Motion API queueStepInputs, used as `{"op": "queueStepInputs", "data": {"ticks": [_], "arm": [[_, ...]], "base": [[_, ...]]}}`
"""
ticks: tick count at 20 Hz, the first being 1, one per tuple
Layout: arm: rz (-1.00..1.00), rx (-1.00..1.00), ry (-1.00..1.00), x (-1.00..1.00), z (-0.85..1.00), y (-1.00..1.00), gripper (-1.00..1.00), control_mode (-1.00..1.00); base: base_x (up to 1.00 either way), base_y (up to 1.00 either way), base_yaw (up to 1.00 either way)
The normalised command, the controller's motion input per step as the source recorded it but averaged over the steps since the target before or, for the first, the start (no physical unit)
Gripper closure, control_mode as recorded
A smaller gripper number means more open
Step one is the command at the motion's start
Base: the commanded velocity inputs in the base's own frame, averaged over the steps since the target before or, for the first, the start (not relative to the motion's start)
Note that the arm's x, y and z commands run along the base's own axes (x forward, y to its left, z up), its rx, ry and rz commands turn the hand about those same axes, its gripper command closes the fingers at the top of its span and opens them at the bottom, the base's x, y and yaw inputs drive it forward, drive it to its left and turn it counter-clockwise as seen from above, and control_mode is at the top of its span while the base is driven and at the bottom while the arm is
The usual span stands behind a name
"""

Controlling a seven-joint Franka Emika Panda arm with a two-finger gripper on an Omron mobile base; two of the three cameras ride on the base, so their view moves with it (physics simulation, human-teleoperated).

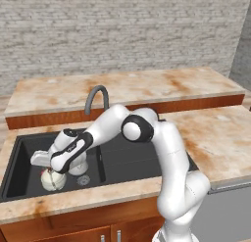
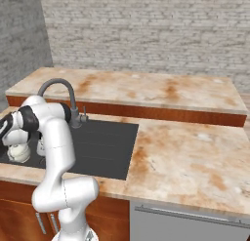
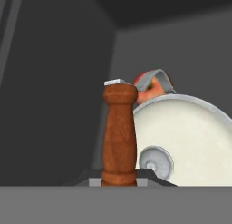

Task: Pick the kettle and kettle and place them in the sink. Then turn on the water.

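Observation:
The black sink [image 1: 128, 163] [image 2: 105, 147] has my arm reaching down into its left basin. A whitish kettle [image 1: 53, 180] [image 2: 18, 152] [image 3: 190, 141] with a reddish-brown handle [image 3: 119, 132] sits low in that basin. My gripper [image 1: 49, 168] [image 3: 118, 181] is shut on that handle from above. Whether the kettle rests on the basin floor I cannot tell. A second whitish kettle [image 1: 78, 166] [image 2: 42, 148] stands just behind it, partly hidden by my hand. The grey arched tap [image 1: 96, 96] [image 2: 56, 85] rises behind the sink; no stream shows.
A small red apple [image 3: 149, 91] lies in the basin beyond the held kettle. A round drain [image 1: 83, 180] sits beside the kettles. Marbled counter [image 2: 195, 157] stretches to the right of the sink, with a raised ledge [image 1: 127, 86] behind it.

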Motion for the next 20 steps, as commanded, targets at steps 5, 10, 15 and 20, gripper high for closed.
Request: {"op": "queueStepInputs", "data": {"ticks": [5,10,15,20], "arm": [[0.00,0.00,0.01,0.16,-0.10,0.00,1.00,-1.00],[0.00,0.00,0.01,0.19,-0.13,0.00,1.00,-1.00],[0.00,0.00,0.01,0.07,-0.06,0.00,-1.00,-1.00],[0.00,0.00,0.00,0.00,0.00,0.00,-1.00,-1.00]], "base": [[0.00,0.00,0.00],[0.00,0.00,0.00],[0.00,0.00,0.00],[0.00,0.00,0.00]]}}
